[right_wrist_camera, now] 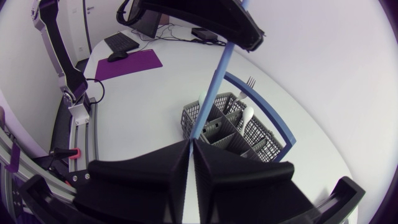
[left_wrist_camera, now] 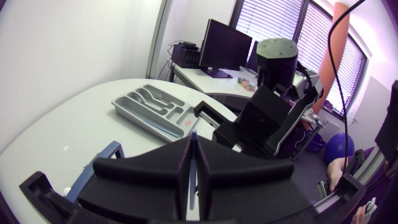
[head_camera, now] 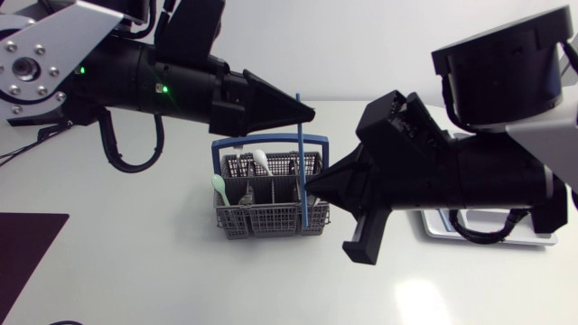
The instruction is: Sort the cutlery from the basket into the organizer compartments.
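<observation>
Both pincers were clamped on the same blue stick (head_camera: pixel 302 153), which stood nearly upright over the right end of the basket (head_camera: pixel 271 219). Left pincer (head_camera: pixel 307 114) came in from the left, fingers closed flat together on the stick just under its top end. Right pincer (head_camera: pixel 312 187) came in from the right, fingers likewise closed, pinching the stick further down, about level with the basket rim. The stick's lower end overlapped the basket's right compartment in the head view; couldn't tell if it was inside or just above. The basket was a grey mesh one with a blue handle (head_camera: pixel 271 141), sitting mid-tabletop (head_camera: pixel 135 271). A white spoon (head_camera: pixel 261 162) and a mint-green spoon (head_camera: pixel 219 186) stood in it, plus a fork (right_wrist_camera: pixel 250 81) at the far side. The organizer (left_wrist_camera: pixel 140 119) was a grey tray, well apart from the basket on the right side of the tabletop, mostly hidden under the right arm from above. A dark purple mat (head_camera: pixel 27 244) lay at the left edge.
</observation>
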`<action>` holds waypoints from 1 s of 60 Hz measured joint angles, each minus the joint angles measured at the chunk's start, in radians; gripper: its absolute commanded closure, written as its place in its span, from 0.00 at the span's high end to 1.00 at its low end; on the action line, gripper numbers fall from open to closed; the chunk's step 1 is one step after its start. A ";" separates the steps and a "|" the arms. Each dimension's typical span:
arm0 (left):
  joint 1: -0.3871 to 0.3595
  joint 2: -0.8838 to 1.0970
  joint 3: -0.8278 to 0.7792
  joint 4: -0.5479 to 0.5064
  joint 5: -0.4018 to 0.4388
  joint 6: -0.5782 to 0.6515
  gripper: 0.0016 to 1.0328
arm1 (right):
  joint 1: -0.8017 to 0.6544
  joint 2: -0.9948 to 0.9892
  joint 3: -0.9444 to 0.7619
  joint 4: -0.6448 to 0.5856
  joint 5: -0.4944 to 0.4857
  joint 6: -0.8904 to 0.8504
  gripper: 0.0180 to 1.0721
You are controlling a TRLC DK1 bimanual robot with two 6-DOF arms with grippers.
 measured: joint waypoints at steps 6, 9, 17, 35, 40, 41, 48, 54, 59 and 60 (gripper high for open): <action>0.000 0.000 0.004 0.000 0.000 0.000 0.03 | 0.000 0.000 0.000 0.000 -0.001 0.000 0.05; 0.000 0.000 0.004 0.001 0.003 0.000 0.03 | 0.000 0.000 0.000 0.000 -0.001 0.000 0.05; 0.000 0.000 0.004 0.000 0.003 0.000 0.03 | -0.001 0.000 0.000 0.011 0.000 0.005 0.22; 0.000 0.000 0.016 0.001 0.007 -0.003 0.03 | -0.027 -0.001 0.000 0.019 -0.035 0.023 0.61; 0.001 0.000 0.016 0.001 0.007 -0.003 0.03 | -0.027 -0.001 0.000 0.019 -0.039 0.027 0.61; 0.001 0.000 0.016 0.001 0.007 -0.003 0.03 | -0.027 -0.001 0.000 0.019 -0.041 0.027 0.60; 0.003 0.000 0.017 0.001 0.012 -0.003 0.03 | -0.027 0.010 0.002 0.019 -0.065 0.031 0.52; 0.003 0.000 0.017 0.001 0.014 -0.004 0.03 | -0.027 0.030 0.002 0.026 -0.068 0.031 0.43; 0.004 0.000 0.017 0.001 0.014 -0.004 0.03 | -0.027 0.045 0.007 0.026 -0.068 0.031 0.35; 0.005 0.000 0.017 0.001 0.014 -0.004 0.03 | -0.027 0.048 0.009 0.026 -0.069 0.031 0.35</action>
